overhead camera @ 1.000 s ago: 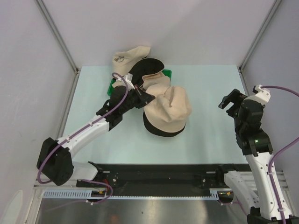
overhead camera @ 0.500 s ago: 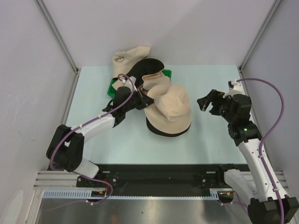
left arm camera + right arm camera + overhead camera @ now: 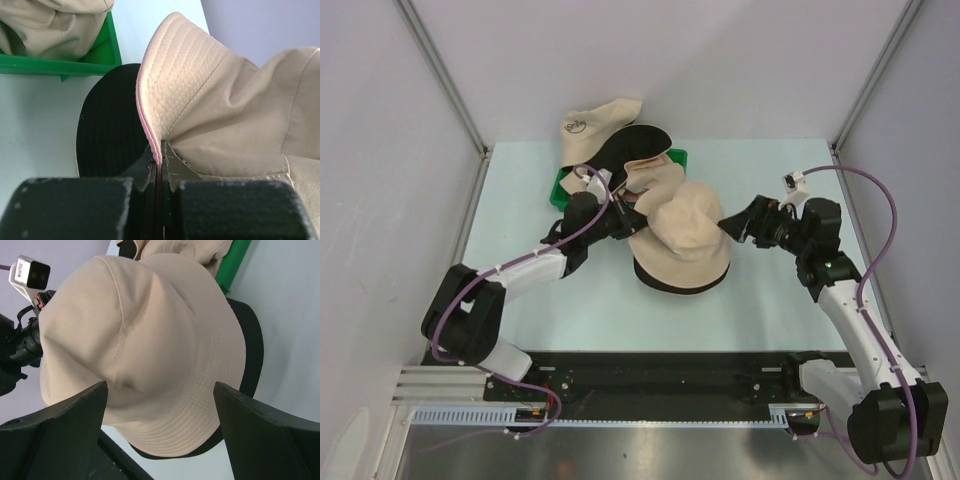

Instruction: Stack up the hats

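Table [image 3: 620, 310] open in front of hat [image 3: 685, 230] & at back R. Back L blocked: tray [image 3: 558, 186] w/ back hats [image 3: 605, 122] heaped, just beside hat. L gripper [image 3: 632, 208] clamped on hat's L brim, R gripper [image 3: 728, 230] spread wide at its R side. Walls [image 3: 380, 200] close both sides.

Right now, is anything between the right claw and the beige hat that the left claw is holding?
Nothing visible. The right claw is open, and the beige hat fills the wrist view directly ahead of it, with no other object in the gap. The left claw pinches that hat's brim on the opposite side, out of the path.
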